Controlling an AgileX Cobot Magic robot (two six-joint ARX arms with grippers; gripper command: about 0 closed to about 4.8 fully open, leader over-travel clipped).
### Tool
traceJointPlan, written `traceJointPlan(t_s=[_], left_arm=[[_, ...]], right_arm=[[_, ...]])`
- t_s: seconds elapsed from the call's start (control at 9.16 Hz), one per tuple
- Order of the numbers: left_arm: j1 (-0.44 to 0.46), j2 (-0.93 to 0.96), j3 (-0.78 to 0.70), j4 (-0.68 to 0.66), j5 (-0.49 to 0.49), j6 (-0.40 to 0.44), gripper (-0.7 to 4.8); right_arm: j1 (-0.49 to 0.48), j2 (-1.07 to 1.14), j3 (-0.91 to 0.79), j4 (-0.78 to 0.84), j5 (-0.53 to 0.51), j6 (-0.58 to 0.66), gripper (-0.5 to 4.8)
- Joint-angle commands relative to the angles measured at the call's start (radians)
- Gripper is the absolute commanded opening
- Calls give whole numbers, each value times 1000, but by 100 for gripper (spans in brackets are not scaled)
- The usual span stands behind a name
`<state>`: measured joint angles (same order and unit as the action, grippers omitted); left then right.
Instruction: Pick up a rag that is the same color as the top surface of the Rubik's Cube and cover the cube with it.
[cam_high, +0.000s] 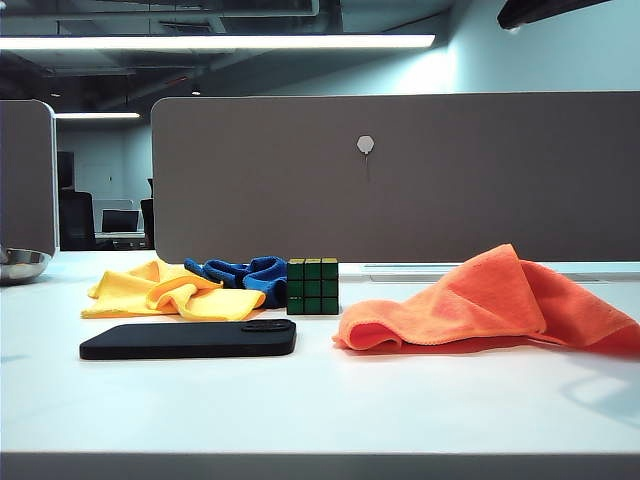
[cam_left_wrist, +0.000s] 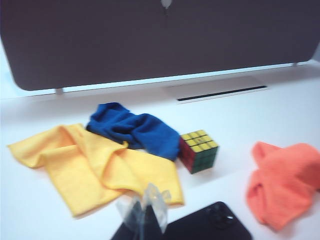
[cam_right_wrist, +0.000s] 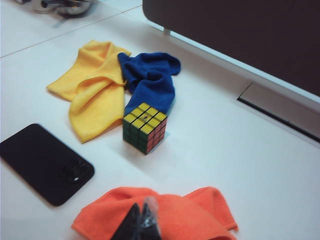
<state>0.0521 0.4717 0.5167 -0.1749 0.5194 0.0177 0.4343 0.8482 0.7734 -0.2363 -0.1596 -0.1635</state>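
Only the gripper tips show, mostly from the wrist cameras; the exterior view shows just the right gripper's dark tip at its top edge.

The left gripper (cam_left_wrist: 146, 212) ends in two narrow fingers (cam_left_wrist: 159, 209) that taper to a point. Their tips are wrapped in clear, glossy, crinkled film with pale highlights, blurred here. Below the film the fingers are matt black and widen toward the picture edge.

The right gripper (cam_right_wrist: 141, 220) looks alike: two slim black fingers (cam_right_wrist: 131, 222) pressed together in a wedge, one tip covered in the same shiny transparent film. No cables, screws or markings can be made out.
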Motion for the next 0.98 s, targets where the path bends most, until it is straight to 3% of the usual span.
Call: traceJointPlan(t_s=[0.11, 0.22, 0.33, 0.44, 0.66, 0.76, 0.98], left_arm=[[0, 103, 5, 142, -55, 12, -5], [0, 276, 5, 313, -51, 12, 0], [0, 415, 5, 413, -51, 11, 100], [0, 465, 5, 443, -51, 10, 153], [-14, 705, 5, 636, -55, 8, 248], [-94, 1032, 11, 1005, -61, 17, 324], [-139, 1180, 89, 1045, -126, 61, 346]], right_arm=[[0, 34, 7, 77, 12, -2, -1], [0, 34, 7, 82, 9, -2, -1], [0, 34, 7, 84, 8, -2, -1], [0, 34, 7, 84, 8, -2, -1], [0, 34, 7, 84, 8, -2, -1], [0, 34, 6, 84, 8, -2, -1], [0, 34, 6, 84, 6, -2, -1]])
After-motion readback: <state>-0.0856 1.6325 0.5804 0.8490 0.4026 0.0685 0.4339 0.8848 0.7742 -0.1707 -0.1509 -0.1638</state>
